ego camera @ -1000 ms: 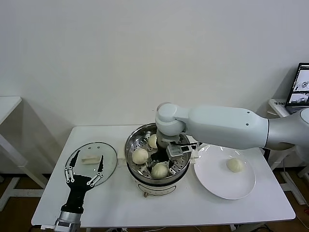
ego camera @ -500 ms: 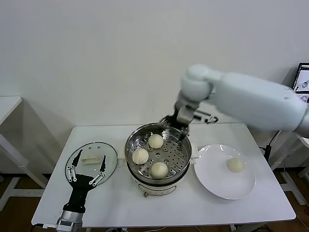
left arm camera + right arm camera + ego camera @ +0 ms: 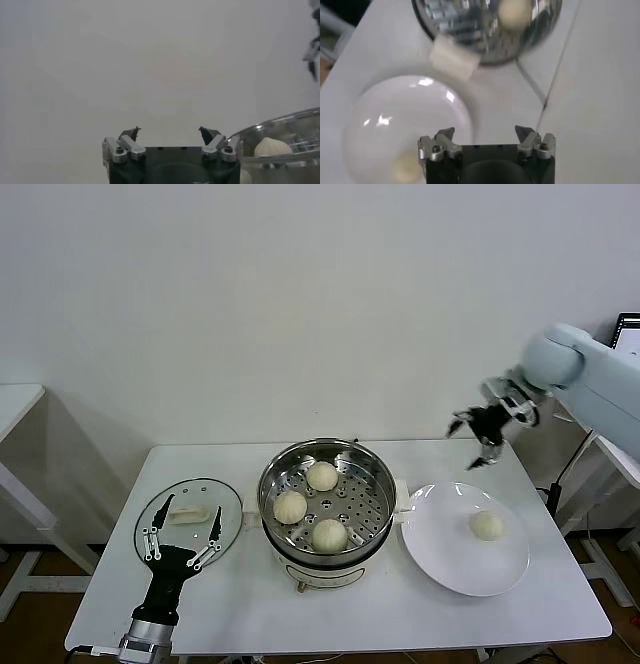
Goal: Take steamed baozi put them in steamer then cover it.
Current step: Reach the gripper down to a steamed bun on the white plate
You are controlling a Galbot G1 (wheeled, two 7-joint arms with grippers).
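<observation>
So 1 steamed baozi (image 3: pixel 487 526) was left on the white plate (image 3: pixel 440 559), sitting well below the right gripper (image 3: pixel 484 429) and a little toward the robot from it. That bun looked soft and light, a puffy dough ball with a pinched top, so my read was that it would squash under a hard pinch and might cling a bit to the fingers; the safest hold seemed to be across its widest middle, fingers coming down either side, closing gently. The right gripper hung high in the air beyond the plate's far edge, fingers spread wide, carrying nothing. Off to its left and lower stood the steamer (image 3: pixel 275 474), with 3 baozi (image 3: pixel 322 475) resting apart on the perforated tray. Farther left again, the cover (image 3: pixel 230 514) lay flat on the table (image 3: pixel 250 604), glass with a metal rim and a cream handle (image 3: pixel 188 514); glass meant heavy, slick and breakable, so the handle looked like the only sensible place to grab. The left gripper (image 3: pixel 180 537) hovered right over that lid, jaws apart, holding nothing.
</observation>
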